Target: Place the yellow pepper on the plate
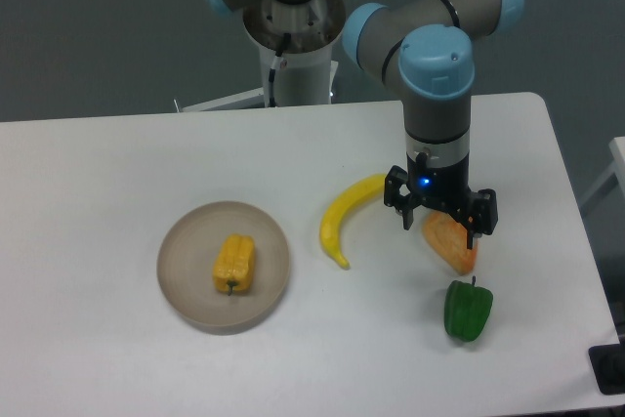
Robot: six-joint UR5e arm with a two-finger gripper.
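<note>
Camera: plate (180, 285) sits left on the table (88, 202), yellow pepper (234, 264) lying in its middle, stem toward the front. Banana (344, 219) is right of it. Gripper (441, 225) hangs over the orange wedge (455, 245), fingers spread, gripping nothing. Green pepper (469, 311) stands just in front of the wedge.
</note>
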